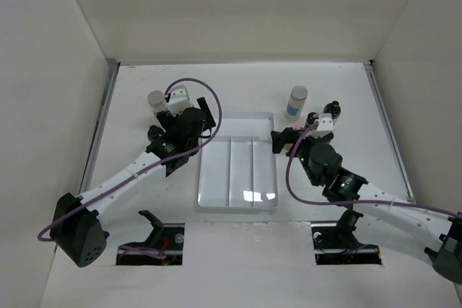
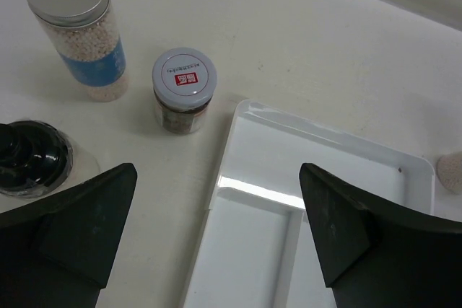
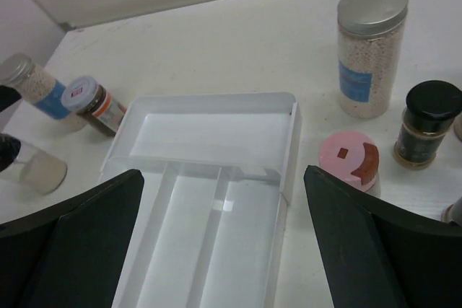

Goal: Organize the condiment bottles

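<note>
Jaws wide and empty, left gripper (image 2: 216,210) and right gripper (image 3: 224,214) flank the tray (image 1: 238,171), each seemingly poised to serve bottles (image 3: 368,55) clustered on its side.

The tray (image 1: 238,167) lies in the middle of the table (image 1: 245,88). Left of it stand a tall jar (image 2: 79,34), a short jar (image 2: 184,91) and a low bottle (image 2: 32,160). Right of it stands another tall jar (image 3: 368,48), with a wide-capped bottle (image 3: 349,160) and a narrow bottle (image 3: 426,124) nearer me.
</note>
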Available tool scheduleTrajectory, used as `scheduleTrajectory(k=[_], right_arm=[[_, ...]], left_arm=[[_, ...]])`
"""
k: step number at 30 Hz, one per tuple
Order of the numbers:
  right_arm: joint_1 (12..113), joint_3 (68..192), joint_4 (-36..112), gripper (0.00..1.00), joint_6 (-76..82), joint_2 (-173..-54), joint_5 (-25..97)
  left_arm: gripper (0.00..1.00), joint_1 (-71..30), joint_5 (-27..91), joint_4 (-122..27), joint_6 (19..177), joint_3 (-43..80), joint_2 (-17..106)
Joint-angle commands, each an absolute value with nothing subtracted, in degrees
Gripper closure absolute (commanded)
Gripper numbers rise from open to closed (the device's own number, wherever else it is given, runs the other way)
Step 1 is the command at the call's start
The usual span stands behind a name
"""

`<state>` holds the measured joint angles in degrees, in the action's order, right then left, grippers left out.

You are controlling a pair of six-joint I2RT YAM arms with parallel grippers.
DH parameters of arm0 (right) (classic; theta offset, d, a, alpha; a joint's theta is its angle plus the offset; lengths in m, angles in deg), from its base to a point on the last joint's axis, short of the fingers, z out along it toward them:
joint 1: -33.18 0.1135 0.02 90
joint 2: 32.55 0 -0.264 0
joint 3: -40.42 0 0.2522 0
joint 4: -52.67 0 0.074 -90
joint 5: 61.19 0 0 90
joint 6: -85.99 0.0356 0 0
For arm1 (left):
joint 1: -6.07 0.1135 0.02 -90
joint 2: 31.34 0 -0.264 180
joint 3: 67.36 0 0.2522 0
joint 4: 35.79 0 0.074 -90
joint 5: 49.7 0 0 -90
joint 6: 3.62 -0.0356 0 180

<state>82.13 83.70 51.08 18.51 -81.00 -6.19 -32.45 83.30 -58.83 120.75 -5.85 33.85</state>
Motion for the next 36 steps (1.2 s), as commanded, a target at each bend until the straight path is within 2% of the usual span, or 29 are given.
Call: scheduleTrajectory(k=[1, 8, 13, 14, 15, 16, 17, 18, 19, 20, 21, 23, 26, 29, 30, 33, 36], right_arm=[[83.5, 85.4, 55.3, 0.00, 15.9, -82.7, -7.7], [85.4, 87.2, 55.3, 0.00, 16.2, -88.5, -5.5], [84.6, 85.2, 56.6, 0.00, 18.0, -87.1, -5.0], [84.3, 84.9, 57.0, 0.15, 17.8, -86.4, -4.2], [83.7, 84.3, 57.6, 0.40, 17.6, -85.7, -3.4], [83.1, 83.8, 58.2, 0.60, 18.0, -85.1, -3.4], [82.6, 83.5, 58.2, 0.75, 18.2, -84.8, -3.4], [82.4, 83.5, 57.8, 0.82, 18.6, -84.7, -3.5], [82.0, 83.2, 57.5, 0.84, 18.8, -84.6, -3.5], [81.7, 83.0, 57.5, 0.83, 18.9, -84.8, -3.4], [81.4, 83.0, 57.5, 0.81, 18.8, -85.0, -3.4], [81.1, 82.7, 57.9, 0.72, 18.9, -85.1, -3.4], [81.0, 82.7, 58.2, 0.59, 18.9, -85.1, -3.4], [81.1, 82.6, 58.3, 0.51, 19.0, -85.3, -3.6], [81.0, 82.6, 58.4, 0.49, 19.0, -85.5, -3.6], [81.0, 82.9, 58.1, 0.45, 18.7, -86.3, -3.4], [81.0, 82.9, 58.4, 0.44, 18.9, -87.1, -3.2]], left_arm=[[0.00, -31.2, 83.3, -60.9, 121.1, -0.8, 34.7], [0.00, -25.6, 83.1, -65.4, 120.0, 12.6, 41.8], [0.00, -21.4, 82.4, -65.7, 118.6, 19.3, 46.3], [0.00, -20.6, 81.4, -65.0, 118.5, 20.0, 46.8], [0.00, -19.4, 80.0, -64.8, 118.5, 21.1, 47.7], [0.00, -17.8, 78.1, -64.8, 118.7, 22.0, 48.5], [0.04, -16.3, 75.7, -64.4, 118.5, 22.7, 49.5], [0.10, -14.9, 73.5, -64.3, 118.5, 23.2, 50.4], [0.26, -13.3, 71.3, -64.3, 118.5, 23.7, 51.3], [0.55, -11.8, 70.5, -64.8, 118.4, 24.1, 51.9], [0.68, -10.6, 70.9, -65.3, 118.3, 24.5, 52.5], [0.70, -8.3, 71.3, -67.6, 117.1, 26.3, 54.3], [0.57, -5.0, 70.4, -71.9, 116.1, 28.8, 58.5], [0.31, -3.2, 70.3, -72.7, 115.8, 28.4, 59.9], [0.26, -2.9, 70.5, -72.8, 115.6, 28.0, 60.0], [0.18, -2.4, 70.7, -72.4, 114.9, 26.9, 59.6], [0.18, -2.1, 70.9, -72.7, 114.2, 26.5, 60.0]])
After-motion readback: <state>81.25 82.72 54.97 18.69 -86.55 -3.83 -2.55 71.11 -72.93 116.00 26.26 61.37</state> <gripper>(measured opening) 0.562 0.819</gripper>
